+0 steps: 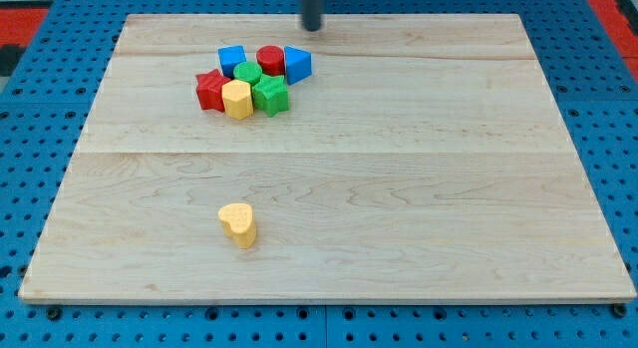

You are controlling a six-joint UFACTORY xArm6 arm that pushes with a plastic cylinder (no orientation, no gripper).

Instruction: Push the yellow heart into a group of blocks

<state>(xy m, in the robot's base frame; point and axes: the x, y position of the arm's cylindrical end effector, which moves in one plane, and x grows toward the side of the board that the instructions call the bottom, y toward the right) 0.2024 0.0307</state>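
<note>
The yellow heart (238, 224) is lying nearest the camera, alone on the wooden board (419, 188), well apart from my tip (313, 28) and far toward the view's bottom and a little to the view's left of it. My tip is sitting at the view's top edge of the board, touching no block; it is a plain rod end, so there are no fingers to be standing apart or together. Just below my tip and to its left, a cluster is sitting packed together: a blue triangular block (297, 64) closest to the tip, then a red cylinder (270, 60), a blue block (232, 60), a green round block (247, 75), a green star-like block (270, 94), a yellow block (237, 99) and a red star-like block (210, 91) farthest from it.
</note>
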